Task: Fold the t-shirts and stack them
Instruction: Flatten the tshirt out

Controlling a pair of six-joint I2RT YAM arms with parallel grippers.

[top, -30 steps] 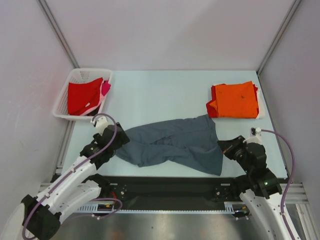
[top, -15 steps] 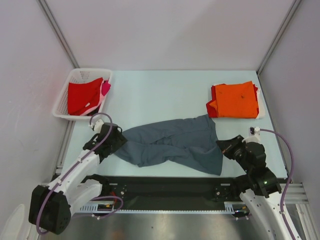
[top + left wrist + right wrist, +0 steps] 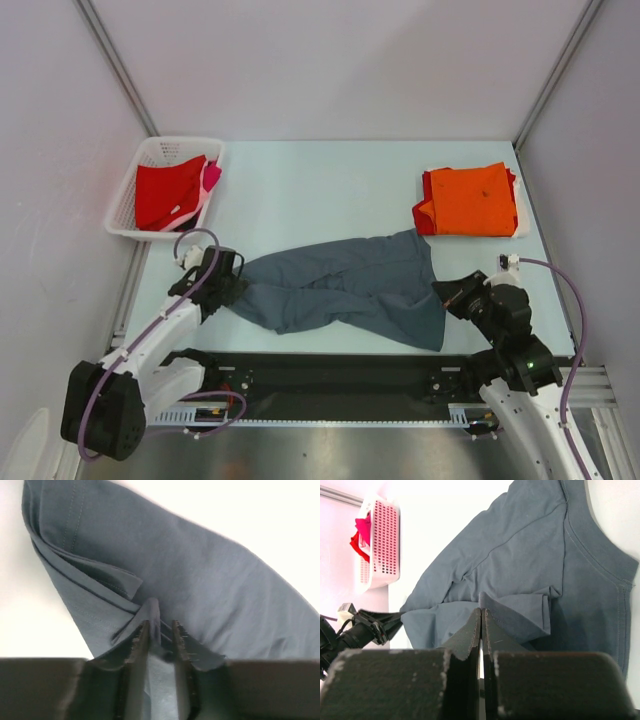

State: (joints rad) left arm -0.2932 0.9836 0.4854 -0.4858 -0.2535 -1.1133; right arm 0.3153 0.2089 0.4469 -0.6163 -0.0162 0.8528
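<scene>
Dark grey t-shirt (image 3: 345, 285) lies rumpled across the near middle of the table (image 3: 320, 190), left gripper (image 3: 159, 630) jaws clamped on a raised fold at its left end, right gripper (image 3: 481, 611) jaws pressed together pinching its right edge, orange t-shirt (image 3: 472, 200) folded far right, red t-shirt (image 3: 165, 192) in the basket (image 3: 150, 150).
</scene>
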